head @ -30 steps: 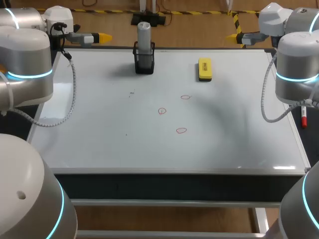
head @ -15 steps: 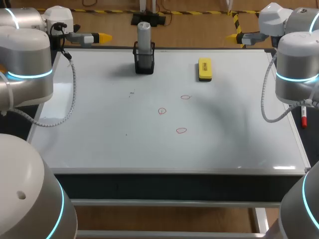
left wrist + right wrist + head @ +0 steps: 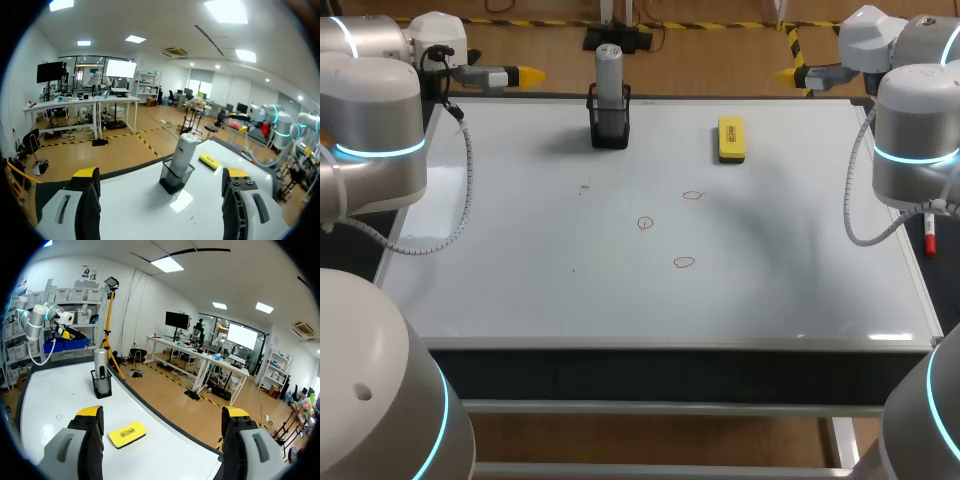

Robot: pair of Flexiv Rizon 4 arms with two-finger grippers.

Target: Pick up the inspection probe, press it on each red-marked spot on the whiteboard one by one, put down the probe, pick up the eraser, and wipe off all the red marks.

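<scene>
The grey cylindrical probe (image 3: 609, 82) stands upright in a black holder (image 3: 609, 125) at the whiteboard's far edge; in the left wrist view the probe (image 3: 182, 155) is ahead of my open left gripper (image 3: 162, 182). A yellow eraser (image 3: 731, 138) lies flat to the probe's right, and it shows as the eraser (image 3: 127, 433) just ahead of my open right gripper (image 3: 162, 420). Three small red circles (image 3: 684, 262) are drawn near the whiteboard (image 3: 520, 260) middle. In the head view my left gripper (image 3: 525, 74) hangs at the far left corner, my right gripper (image 3: 787, 73) at the far right corner, both holding nothing.
A red marker (image 3: 928, 233) lies off the whiteboard's right edge by my right arm. A few faint dark specks (image 3: 584, 186) dot the board left of the circles.
</scene>
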